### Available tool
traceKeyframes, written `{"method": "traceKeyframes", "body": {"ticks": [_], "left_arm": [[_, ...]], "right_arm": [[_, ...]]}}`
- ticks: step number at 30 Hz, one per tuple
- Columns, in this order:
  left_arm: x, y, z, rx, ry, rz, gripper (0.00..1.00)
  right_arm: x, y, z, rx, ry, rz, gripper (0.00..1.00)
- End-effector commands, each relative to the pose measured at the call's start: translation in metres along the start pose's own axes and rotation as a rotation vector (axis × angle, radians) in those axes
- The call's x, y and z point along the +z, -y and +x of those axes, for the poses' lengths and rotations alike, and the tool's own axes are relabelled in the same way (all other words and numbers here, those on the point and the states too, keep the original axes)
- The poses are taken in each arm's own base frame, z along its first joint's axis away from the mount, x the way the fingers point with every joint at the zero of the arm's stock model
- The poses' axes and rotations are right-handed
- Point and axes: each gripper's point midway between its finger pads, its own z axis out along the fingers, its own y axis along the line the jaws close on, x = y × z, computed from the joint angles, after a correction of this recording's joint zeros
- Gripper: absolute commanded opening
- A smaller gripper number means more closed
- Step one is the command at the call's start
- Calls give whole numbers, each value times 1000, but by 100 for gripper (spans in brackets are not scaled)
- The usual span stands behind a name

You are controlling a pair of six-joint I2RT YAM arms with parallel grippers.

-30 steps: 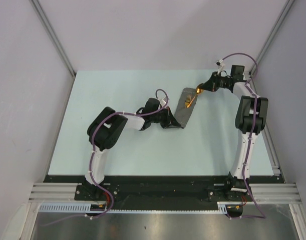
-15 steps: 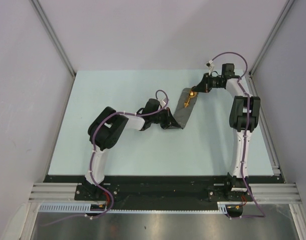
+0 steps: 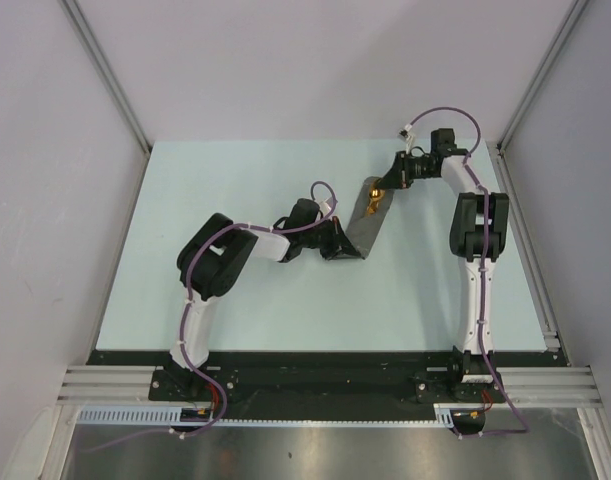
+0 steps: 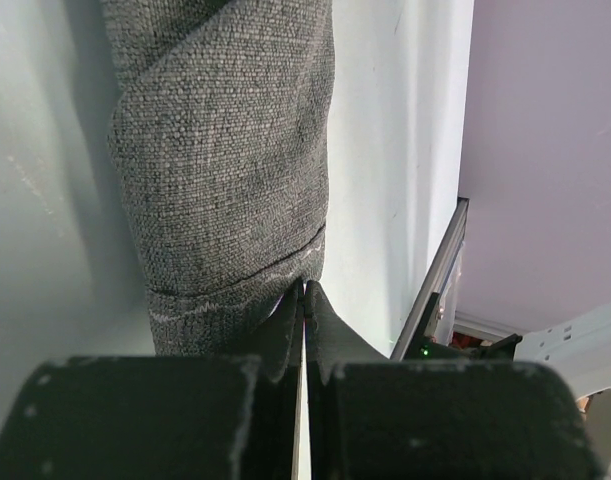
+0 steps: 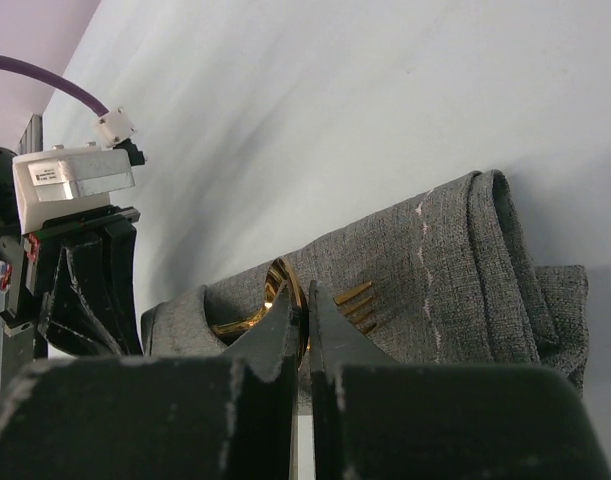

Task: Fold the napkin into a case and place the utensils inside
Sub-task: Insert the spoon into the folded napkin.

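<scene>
Pale lilac wall panels [image 3: 285, 70] close in a light blue-green surface [image 3: 235, 180] on three sides. From the near edge at the left, the black-and-white left arm [image 3: 220, 265] bends toward the middle of the surface. Its left hand [image 3: 337, 243] sits at the near end of a narrow dark grey woven cloth case [image 3: 366, 225]. In the left wrist view this hand [image 4: 303, 300] is clenched, tips together right against the hem of the case [image 4: 225, 180]. Whether a fold is pinched between them I cannot tell.

The case lies flat, a little right of the surface's middle. It slants from its near end toward the far right corner.

At its far end, a small gold fork [image 5: 357, 296] shows its tines on top of the cloth. Just over it is a small shiny gold spoon [image 5: 278, 285]. The right hand [image 5: 305, 300] is closed on the spoon, whose gold rim sits between the two black fingers.

From above, the right hand [image 3: 388, 184] meets the case's far end. The right arm [image 3: 477, 230] rises from the near edge along the right side and curls back leftward. A purple cable [image 3: 440, 112] loops over its wrist.
</scene>
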Motion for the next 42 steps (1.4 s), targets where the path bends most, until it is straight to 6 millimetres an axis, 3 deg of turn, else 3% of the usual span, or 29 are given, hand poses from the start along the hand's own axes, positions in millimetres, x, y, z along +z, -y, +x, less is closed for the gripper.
{"method": "traceKeyframes", "body": {"ticks": [1, 4, 5, 13, 16, 23, 27, 33, 35, 42], "left_arm": [[-7, 24, -9, 61, 34, 43, 0], [-4, 21, -9, 48, 22, 34, 0], [-3, 20, -9, 41, 18, 34, 0], [1, 15, -9, 22, 18, 38, 0], [2, 13, -7, 17, 13, 34, 0], [1, 13, -8, 21, 15, 33, 0], [1, 16, -8, 24, 13, 39, 0], [1, 18, -10, 29, 15, 39, 0], [1, 18, -10, 29, 15, 41, 0], [-1, 23, -12, 36, 20, 46, 0]], "right_arm": [[-1, -4, -13, -36, 8, -27, 0], [1, 0, -10, 16, 1, -34, 0], [14, -5, -6, 19, -19, -48, 0], [25, -5, -8, 27, -30, -36, 0], [28, -5, -8, 24, -37, -21, 5], [24, -1, -8, 37, -30, -9, 8], [20, 0, -8, 40, -23, -15, 1], [15, -3, -9, 37, -12, -37, 0], [18, -2, -7, 38, -21, -28, 10], [17, -1, -8, 26, -22, -3, 28]]}}
